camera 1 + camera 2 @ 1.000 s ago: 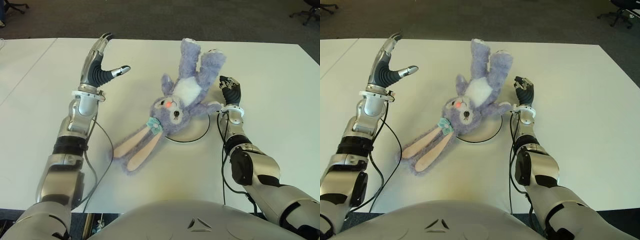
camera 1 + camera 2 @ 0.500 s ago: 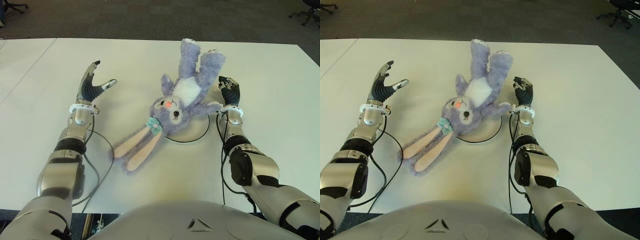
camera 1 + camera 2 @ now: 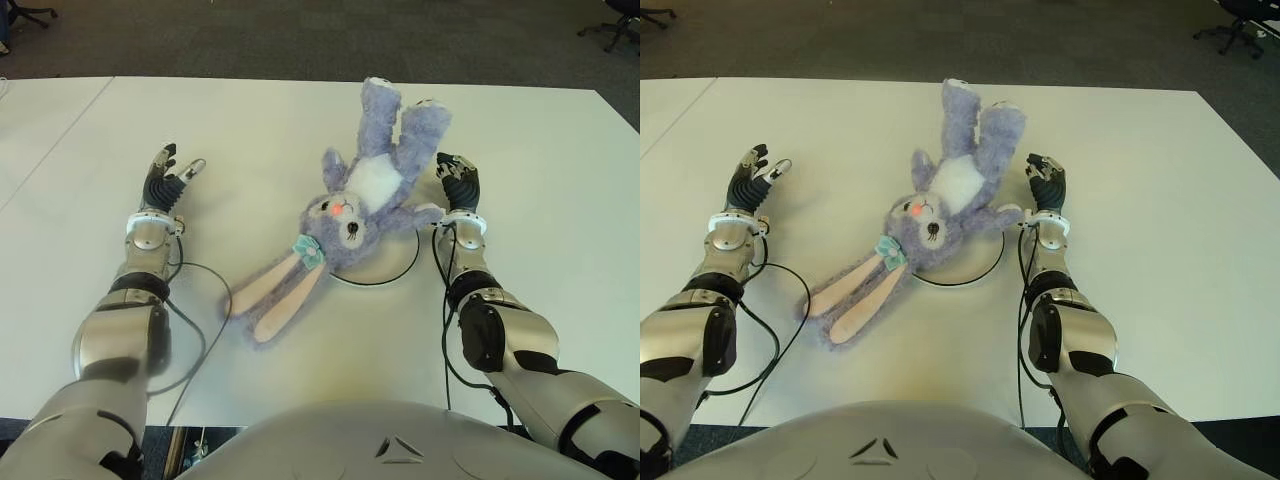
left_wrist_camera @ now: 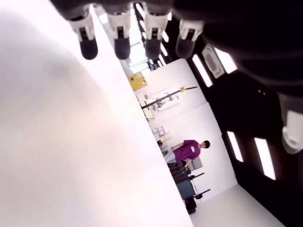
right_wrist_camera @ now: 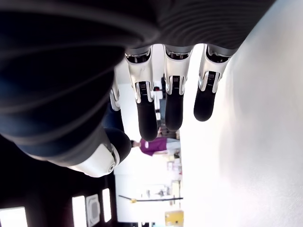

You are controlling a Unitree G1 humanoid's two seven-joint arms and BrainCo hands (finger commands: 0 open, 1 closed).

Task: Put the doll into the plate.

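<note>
Doll [image 3: 362,205] lies w/ head on plate [image 3: 402,268], mid counter [image 3: 270,130], ears off near-left, legs far. Left hand [image 3: 163,183] far left of doll, empty, fingers loose. Right hand [image 3: 458,183] just right of doll, fingers partly curled, empty.

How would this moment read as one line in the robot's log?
doll: lying across plate | left hand: open, left of doll | right hand: partly curled, beside doll

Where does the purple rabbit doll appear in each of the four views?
Left eye view: the purple rabbit doll lies centre, head and belly over the plate, ears toward the robot.
Right eye view: same pose, centre, slightly further left.
Left wrist view: not in it.
Right wrist view: not in it.
Shared landmark: the right hand, partly curled, just right of the doll; the left hand shows far to its left.
</note>
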